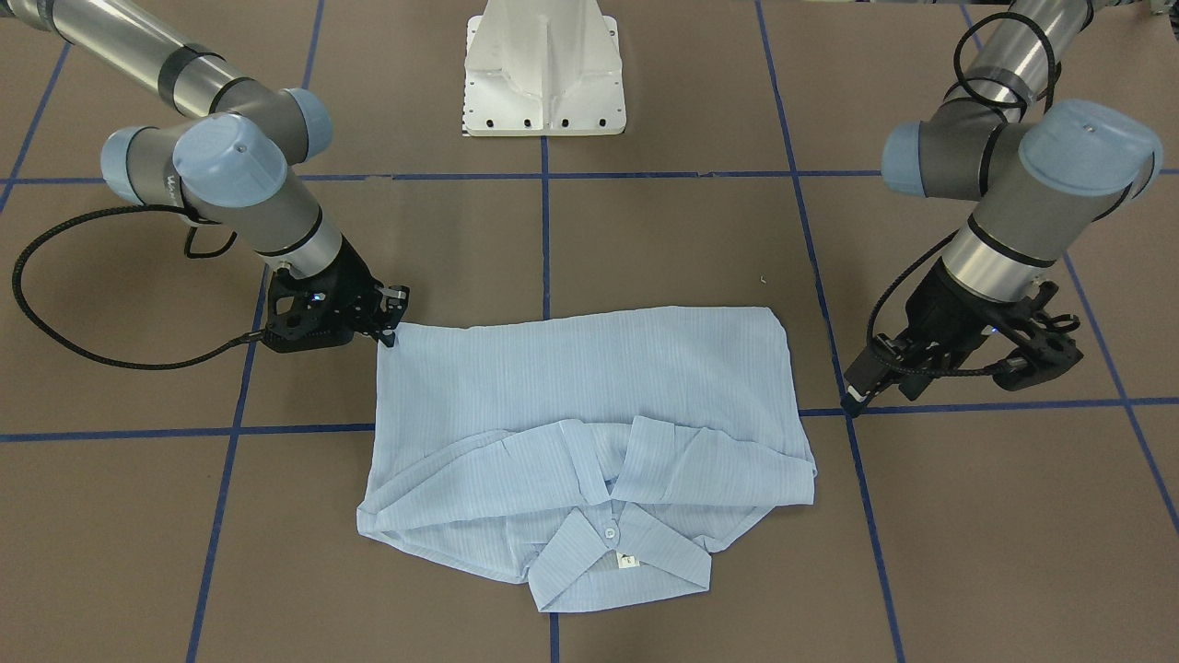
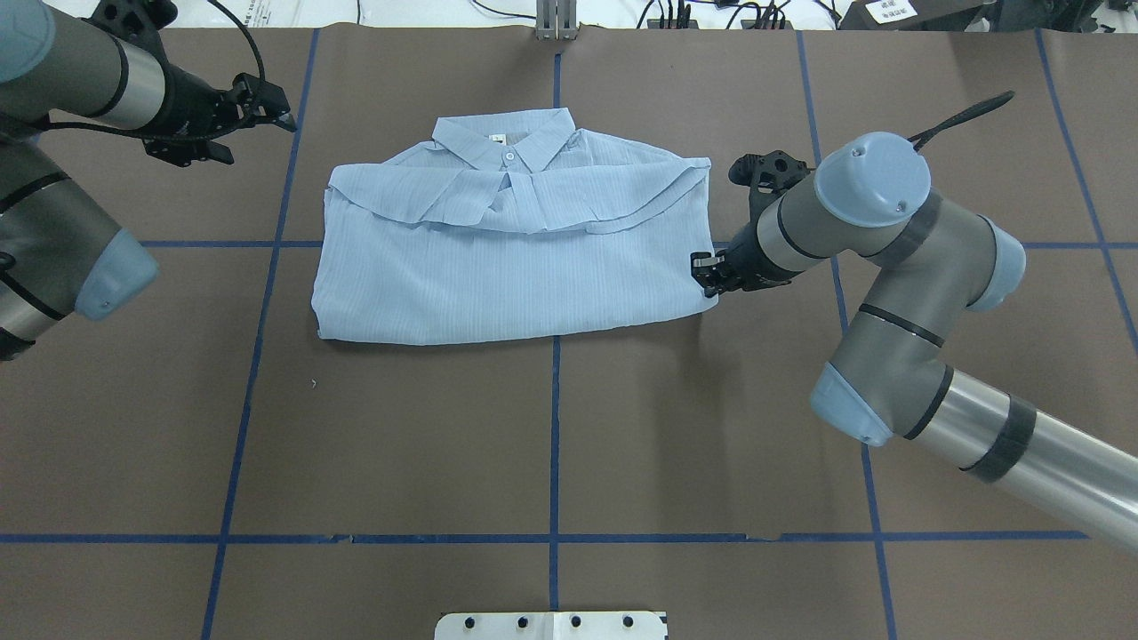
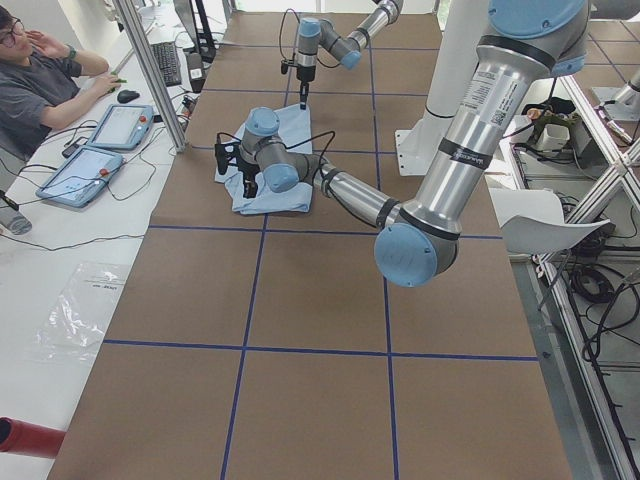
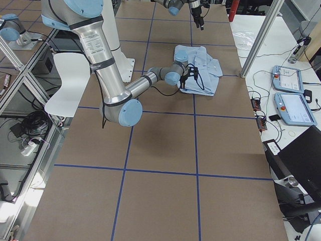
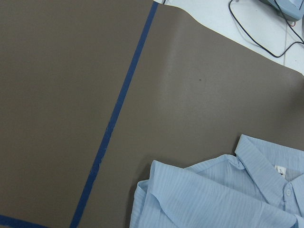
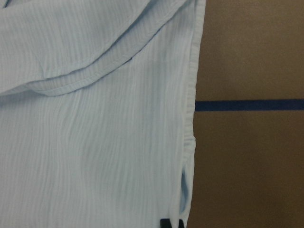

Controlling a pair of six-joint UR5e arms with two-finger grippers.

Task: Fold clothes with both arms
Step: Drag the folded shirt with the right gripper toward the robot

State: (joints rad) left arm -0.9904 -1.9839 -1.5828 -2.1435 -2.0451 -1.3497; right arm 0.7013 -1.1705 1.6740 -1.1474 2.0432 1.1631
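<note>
Right gripper [image 2: 707, 274]: tips at the near right corner of the shirt [image 2: 516, 284], touching its hem. The right wrist view shows only a small dark tip [image 6: 171, 223] at the frame's bottom edge, on the hem, but the gripper is clamped on the cloth. The right arm [image 2: 889, 267] bends in from the right, elbow above bare table [image 2: 551, 444]. The shirt lies flat on the brown table, folded to a wide rectangle, straddling the centre tape line [image 2: 554, 427]. Its near edge is a straight fold; the right hem runs beside the gripper. Further out, 2 flaps [image 2: 462, 200] of cloth are folded inward and meet near the middle, just under the collar [image 2: 533, 147]. The collar sits at the far edge, points spread, with 1 white button [image 2: 510, 156] and a white tag [image 2: 498, 138] showing. Left gripper [image 1: 855, 398]: apart from the shirt, off its far left corner, tip over a crossing of 2 tape lines. Nothing shows in its grasp. The fingers do not appear in the left wrist view, but they are parted wide. That wrist view shows bare table, 2 tape lines and the shirt's collar corner. Beyond the table's far edge a seated person [image 3: 40, 80] has 2 tablets [image 3: 120, 125] nearby.
</note>
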